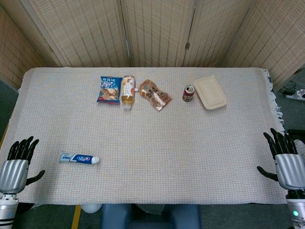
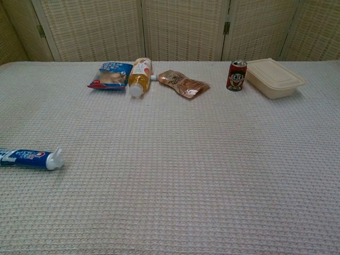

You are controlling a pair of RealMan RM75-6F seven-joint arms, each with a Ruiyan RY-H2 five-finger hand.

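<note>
My left hand hovers at the near left corner of the table, fingers spread and holding nothing; the blue-and-white toothpaste tube lies a short way to its right. At the near right edge my right hand is likewise spread and empty, with nothing close to it. Neither hand shows in the chest view. Along the far side lie a blue snack bag, an orange drink bottle on its side, and a brown food pouch.
A red can stands upright beside a beige lidded container at the far right. A pale woven cloth covers the table. Folding wicker screens stand behind it.
</note>
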